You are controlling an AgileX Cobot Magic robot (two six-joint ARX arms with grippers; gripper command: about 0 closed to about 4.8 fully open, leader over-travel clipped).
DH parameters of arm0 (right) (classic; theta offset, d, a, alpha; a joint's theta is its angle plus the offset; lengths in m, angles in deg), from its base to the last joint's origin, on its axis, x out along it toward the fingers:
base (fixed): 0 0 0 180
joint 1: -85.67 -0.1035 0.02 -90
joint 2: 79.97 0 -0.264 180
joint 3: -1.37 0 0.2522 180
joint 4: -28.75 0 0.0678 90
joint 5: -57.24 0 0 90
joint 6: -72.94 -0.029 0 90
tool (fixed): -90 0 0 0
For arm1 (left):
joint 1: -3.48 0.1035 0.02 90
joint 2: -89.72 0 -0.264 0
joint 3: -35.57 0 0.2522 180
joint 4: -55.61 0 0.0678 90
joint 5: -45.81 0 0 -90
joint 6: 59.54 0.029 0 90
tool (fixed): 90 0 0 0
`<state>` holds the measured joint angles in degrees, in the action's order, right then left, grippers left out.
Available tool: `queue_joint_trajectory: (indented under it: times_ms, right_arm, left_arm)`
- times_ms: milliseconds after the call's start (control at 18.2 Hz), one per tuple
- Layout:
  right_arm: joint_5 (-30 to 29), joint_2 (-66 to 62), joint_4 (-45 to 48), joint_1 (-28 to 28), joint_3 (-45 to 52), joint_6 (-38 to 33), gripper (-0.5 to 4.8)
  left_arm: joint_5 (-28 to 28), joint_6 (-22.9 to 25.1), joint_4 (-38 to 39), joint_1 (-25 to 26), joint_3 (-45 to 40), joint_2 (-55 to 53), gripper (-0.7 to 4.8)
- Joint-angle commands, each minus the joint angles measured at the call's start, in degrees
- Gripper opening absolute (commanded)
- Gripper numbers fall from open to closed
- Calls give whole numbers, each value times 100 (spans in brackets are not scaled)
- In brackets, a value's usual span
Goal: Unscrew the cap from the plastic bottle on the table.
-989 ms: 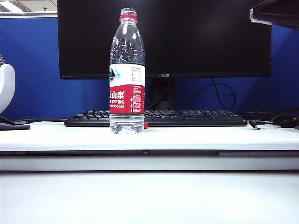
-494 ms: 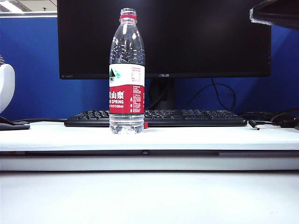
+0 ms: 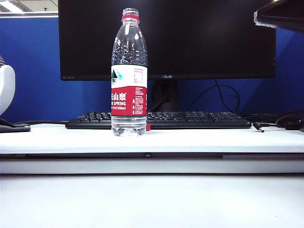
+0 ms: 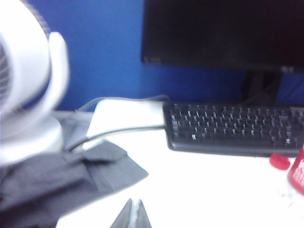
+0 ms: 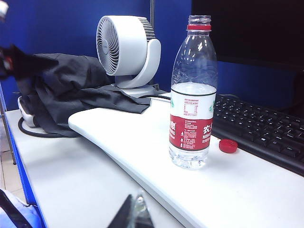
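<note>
The cap is off the bottle and lies on the table, just beside the base of the plastic bottle and in front of the black keyboard. In the exterior view the plastic bottle is seen upright left of centre, its neck open with only the thin red ring around it, and a sliver of red is visible at its lower right edge. Behind it a dark monitor fills the upper frame. A white fan and a dark cloth are seen in the upper left of the right wrist view. The left gripper is closed on nothing, low in its own view; the right gripper is likewise closed and empty.
</note>
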<state>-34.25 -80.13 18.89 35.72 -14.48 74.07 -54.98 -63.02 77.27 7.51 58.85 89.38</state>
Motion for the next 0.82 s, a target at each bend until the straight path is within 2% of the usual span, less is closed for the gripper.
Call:
queue_joint_trajectory:
  times_ms: [55, 440, 824]
  right_arm:
    - [7, 9, 55, -2, -17, -4, -4]
    - [7, 9, 55, -2, -17, -4, -4]
    - [7, 9, 57, -2, -17, -4, -4]
  left_arm:
    - [435, -15, -382, -223, -284, 13, -4]
    - [479, -203, -859, -236, -872, 15, -4]
    - [713, -256, -885, -210, -909, 15, -4]
